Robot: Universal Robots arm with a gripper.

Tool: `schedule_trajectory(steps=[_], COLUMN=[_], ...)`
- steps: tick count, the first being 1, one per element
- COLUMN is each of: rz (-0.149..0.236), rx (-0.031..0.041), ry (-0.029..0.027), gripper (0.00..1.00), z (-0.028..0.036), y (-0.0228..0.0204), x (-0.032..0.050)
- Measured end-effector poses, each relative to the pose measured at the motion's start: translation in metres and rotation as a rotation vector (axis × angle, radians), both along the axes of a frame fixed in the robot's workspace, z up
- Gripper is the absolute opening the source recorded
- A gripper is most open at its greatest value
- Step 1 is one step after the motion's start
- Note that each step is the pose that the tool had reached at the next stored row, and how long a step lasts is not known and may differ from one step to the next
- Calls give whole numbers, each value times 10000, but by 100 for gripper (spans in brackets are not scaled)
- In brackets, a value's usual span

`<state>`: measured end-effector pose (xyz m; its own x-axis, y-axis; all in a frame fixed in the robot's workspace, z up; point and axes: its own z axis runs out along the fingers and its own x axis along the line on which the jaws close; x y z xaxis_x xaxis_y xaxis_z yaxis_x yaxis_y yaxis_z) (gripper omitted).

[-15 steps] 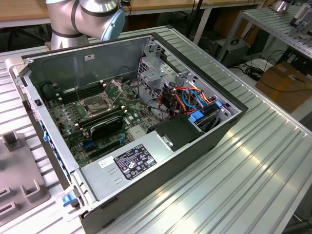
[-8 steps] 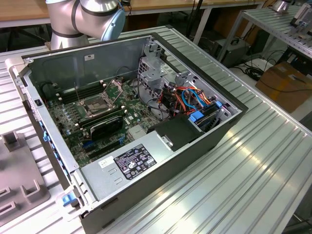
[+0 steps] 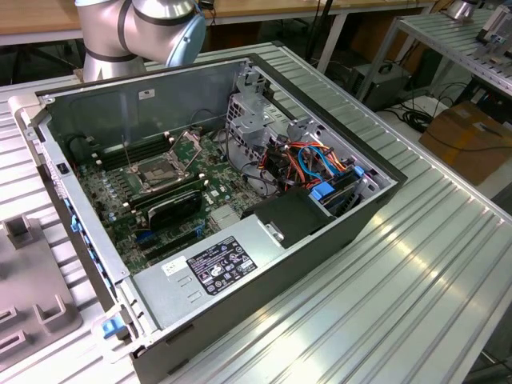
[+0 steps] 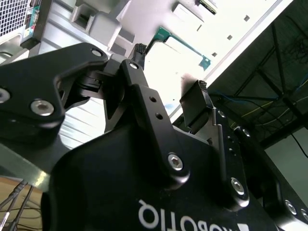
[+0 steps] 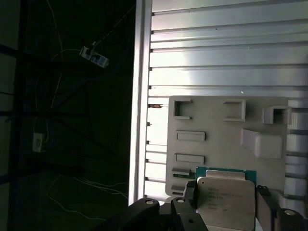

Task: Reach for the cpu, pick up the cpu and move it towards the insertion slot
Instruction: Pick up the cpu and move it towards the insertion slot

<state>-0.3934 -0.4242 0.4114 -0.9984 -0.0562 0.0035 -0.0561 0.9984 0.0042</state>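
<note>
The cpu (image 5: 225, 199), a pale square chip on a green board, lies on a grey fixture plate (image 5: 216, 139) in the first wrist view. My gripper (image 5: 226, 192) is open and straddles it, with one black finger (image 5: 190, 192) against one side and the other finger near the opposite side. In the second wrist view the gripper (image 4: 168, 67) shows its two black fingers apart, and the cpu's green edge (image 4: 183, 47) lies just beyond their tips. The insertion slot (image 3: 162, 170), a dark socket with its silver frame raised, sits on the motherboard in the exterior view. The silver arm (image 3: 136, 24) reaches off the top.
An open computer case (image 3: 336, 232) lies on the ribbed aluminium table (image 3: 416, 264), holding memory slots, a black card, cables and a drive cage (image 3: 252, 120). A grey fixture plate (image 3: 32, 296) sits at the exterior view's left. The table edge (image 5: 142, 96) runs beside the plate under my gripper.
</note>
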Motion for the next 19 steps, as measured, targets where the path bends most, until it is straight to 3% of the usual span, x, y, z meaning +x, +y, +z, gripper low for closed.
schedule_trajectory(steps=[19], rz=[1], rx=[0], ry=[0], gripper=[55], z=[0], y=[0], x=[243])
